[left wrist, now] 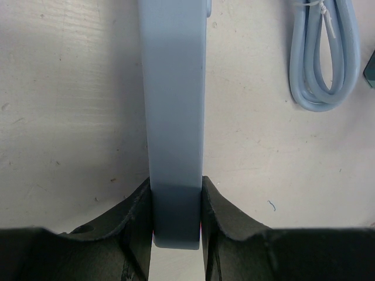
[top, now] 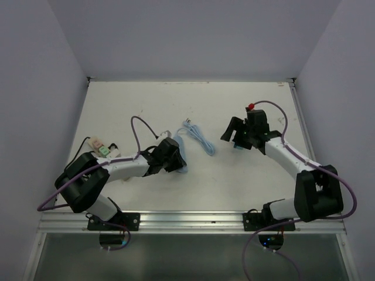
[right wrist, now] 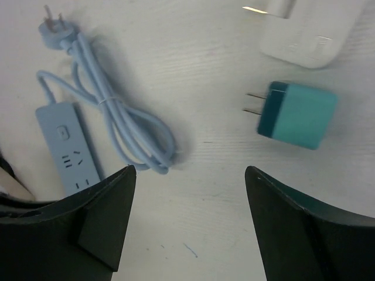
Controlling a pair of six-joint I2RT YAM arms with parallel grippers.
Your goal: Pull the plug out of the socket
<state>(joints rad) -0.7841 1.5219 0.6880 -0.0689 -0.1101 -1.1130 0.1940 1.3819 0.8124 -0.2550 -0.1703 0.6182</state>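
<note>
right pincer (right wrist: 190, 175): jaws apart, nothing between them, above bare surface (right wrist: 205, 70). teal plug (right wrist: 299, 114) lies flat just beyond the right finger. Its prongs are bare and point toward the strip side, well apart from it, so the plug is out of the socket. white block (right wrist: 307, 26) sits just past the plug, cut off by the top of the wrist view.

left pincer (left wrist: 177, 193): clamped across one end of the pale-blue power strip (left wrist: 174, 105), a finger on each long side, strip tipped up on its narrow side. Bundled cable (left wrist: 325, 58) lies beside the strip, with its three-pin plug (right wrist: 55, 26) at the far end.

Open room: a bare gap between strip and teal plug, and a bare far third of the surface up to the back edge. The left arm's elbow sits close to the left edge.
</note>
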